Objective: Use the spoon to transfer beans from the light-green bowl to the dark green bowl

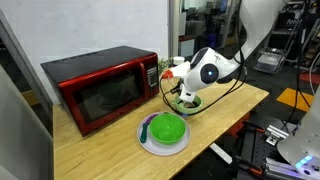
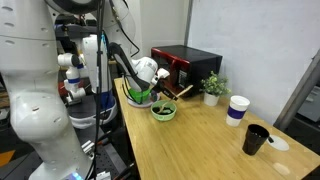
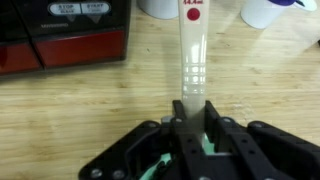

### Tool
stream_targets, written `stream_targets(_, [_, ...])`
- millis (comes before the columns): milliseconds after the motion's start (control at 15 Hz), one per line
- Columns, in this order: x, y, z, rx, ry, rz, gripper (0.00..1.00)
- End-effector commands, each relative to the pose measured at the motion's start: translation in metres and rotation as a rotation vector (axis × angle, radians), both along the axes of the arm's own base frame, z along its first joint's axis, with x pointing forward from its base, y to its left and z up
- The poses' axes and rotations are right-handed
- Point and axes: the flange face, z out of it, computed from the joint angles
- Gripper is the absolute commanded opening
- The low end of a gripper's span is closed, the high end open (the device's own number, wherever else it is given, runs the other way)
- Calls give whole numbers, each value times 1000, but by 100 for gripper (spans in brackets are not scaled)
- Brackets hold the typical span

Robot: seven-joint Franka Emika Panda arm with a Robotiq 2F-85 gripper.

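While the arm hangs over the wooden table, we note the gripper with its jaws drawn tight on the white spoon. In the wrist view the handle runs straight out from between the fingers over bare wood, a red mark near its far end. The scooping end is out of that view.

The light-green bowl sits right beneath the gripper, and the beans show dark inside it. The dark green bowl rests on a white plate, near the small bowl and in front of the red microwave.

Further along the table stand a small potted plant, a white cup and a black cup. We cannot tell whether the spoon carries any beans.
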Motion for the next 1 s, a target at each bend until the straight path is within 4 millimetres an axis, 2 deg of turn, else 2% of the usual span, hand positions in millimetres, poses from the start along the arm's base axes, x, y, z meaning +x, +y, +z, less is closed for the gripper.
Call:
stream_targets(0, [-3, -15, 2, 65, 0, -33, 6])
stream_targets(933, [3, -43, 27, 172, -40, -89, 6])
